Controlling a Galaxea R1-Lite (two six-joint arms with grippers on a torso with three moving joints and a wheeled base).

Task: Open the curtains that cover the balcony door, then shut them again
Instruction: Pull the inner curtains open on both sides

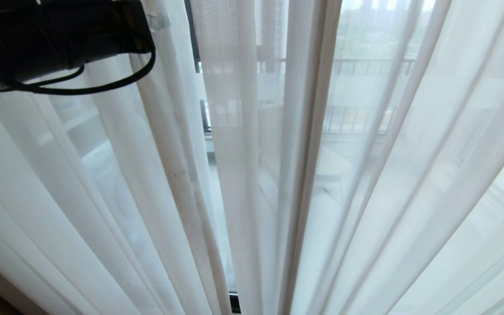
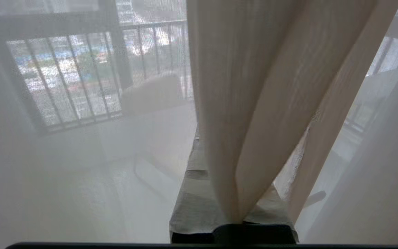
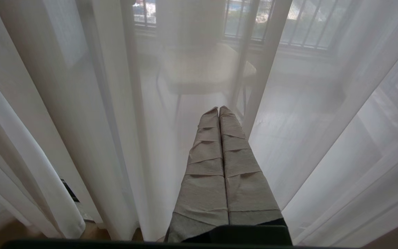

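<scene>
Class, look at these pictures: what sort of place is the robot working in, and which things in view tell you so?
Probably a room in a home, at a balcony door. Floor-length sheer curtains hang over dark-framed glass; beyond are a balcony railing and a chair.

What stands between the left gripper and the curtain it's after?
Nothing visible: the left gripper is already shut on a fold of the curtains, with the cloth pinched between its fingers.

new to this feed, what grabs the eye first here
White sheer curtains fill the head view, with balcony railing dim behind them. At upper left, the left gripper is shut on a fold of the curtain. The right gripper is shut and empty before the sheer.
</scene>
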